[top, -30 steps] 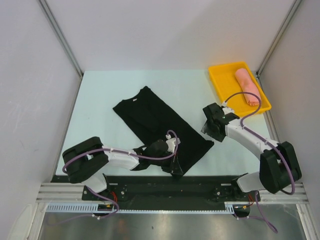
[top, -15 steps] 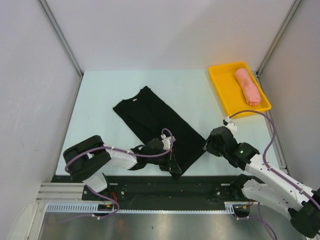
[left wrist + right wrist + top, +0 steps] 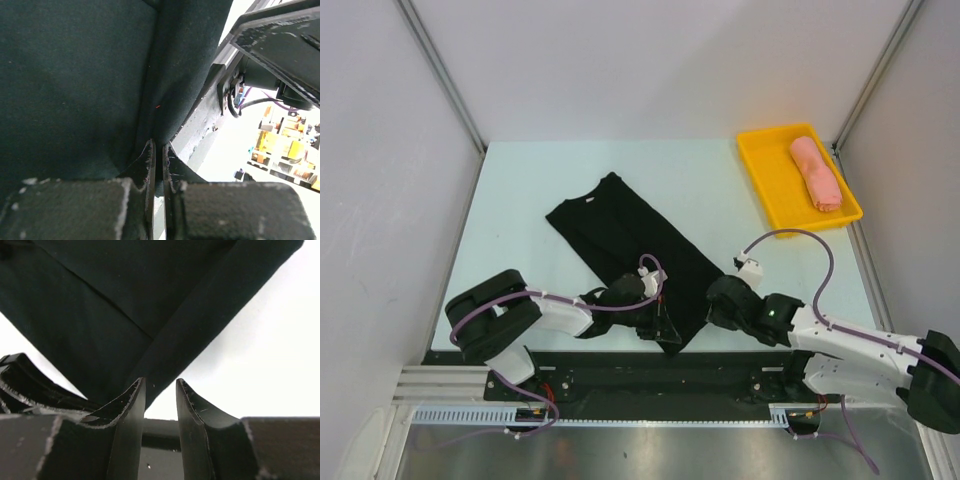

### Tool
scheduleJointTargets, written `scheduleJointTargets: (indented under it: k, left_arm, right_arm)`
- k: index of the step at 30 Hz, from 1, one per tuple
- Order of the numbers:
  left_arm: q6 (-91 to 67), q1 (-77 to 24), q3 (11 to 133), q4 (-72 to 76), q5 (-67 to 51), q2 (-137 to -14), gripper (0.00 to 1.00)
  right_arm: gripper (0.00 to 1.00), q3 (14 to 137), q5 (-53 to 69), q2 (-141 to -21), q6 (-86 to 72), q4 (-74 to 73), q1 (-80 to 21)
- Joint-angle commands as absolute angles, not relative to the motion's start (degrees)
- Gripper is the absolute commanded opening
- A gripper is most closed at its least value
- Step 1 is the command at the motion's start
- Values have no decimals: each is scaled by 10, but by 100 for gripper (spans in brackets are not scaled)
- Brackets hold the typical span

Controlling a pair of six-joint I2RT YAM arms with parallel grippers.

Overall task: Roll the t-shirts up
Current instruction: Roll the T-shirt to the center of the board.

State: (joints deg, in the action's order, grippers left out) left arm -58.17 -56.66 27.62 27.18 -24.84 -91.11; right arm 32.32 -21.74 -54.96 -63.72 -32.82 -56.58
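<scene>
**Both grippers at the tee's near end**

The tee (image 3: 620,240) lies flat as a long folded strip. It runs diagonally across the table (image 3: 520,180), collar to the far left and hem toward me. Its near corner reaches the table's near edge, right against the black base rail (image 3: 570,365), so I have no room on that side. Bare table opens beyond the collar, along the strip's left flank, and on the right between the tee and the tray (image 3: 775,165). Grey walls close in on the left and right.

The yellow tray sits angled in the far right corner, well apart from the tee. The pink roll (image 3: 817,172) lies lengthwise in it, toward its right side.

My left gripper (image 3: 159,150) is pressed together at the tee's near corner. Its tips pinch the cloth edge, and a fold rises from them.

My right gripper (image 3: 160,382) is low over the table at the right side of the hem. Its fingers stand a narrow gap apart with nothing between them. The tee's edge lies just off the left fingertip (image 3: 134,394); I cannot tell whether it touches. White table shows ahead of the right finger. The two grippers are near each other, with the hem end between them.
</scene>
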Motion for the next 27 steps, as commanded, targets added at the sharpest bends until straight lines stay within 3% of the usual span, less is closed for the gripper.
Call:
scheduleJointTargets:
  k: [1, 6, 12, 19, 27]
  left_arm:
    - [-583, -559, 275, 272, -251, -909, 6]
    - [-576, -556, 274, 265, -250, -907, 8]
    - [-564, -556, 280, 250, -246, -898, 14]
    - [-524, -555, 304, 184, -229, -863, 37]
    - [-437, -555, 377, 14, -155, -783, 45]
  right_arm:
    - [35, 323, -254, -576, -655, -279, -570]
    - [35, 325, -250, -610, -648, -252, -561]
    - [27, 331, -234, -642, -643, -229, -550]
    - [25, 353, -225, -685, -635, -229, -538]
    - [25, 385, -214, -739, -630, -237, -518]
